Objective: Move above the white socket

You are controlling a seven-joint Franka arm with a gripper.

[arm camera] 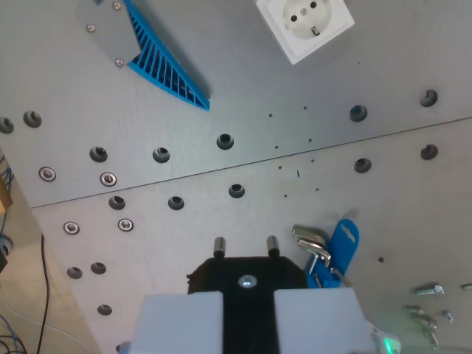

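Note:
The white socket (304,26) lies flat on the grey metal table (383,206) at the top of the wrist view, right of centre, cut off by the top edge. My gripper (248,295) is at the bottom centre, with its two light grey fingers (181,321) closed on a black plug (247,271). The plug's two metal pins (219,244) point up the picture. The socket is far from the plug, up the picture and a little toward the wrist view's right.
A blue ribbed wedge (166,63) under a grey plate (107,29) sits at the upper left. A blue holder with hex keys (335,251) lies right of the plug. Loose screws (428,302) lie at the lower right. The table edge and cables (18,295) are at the left.

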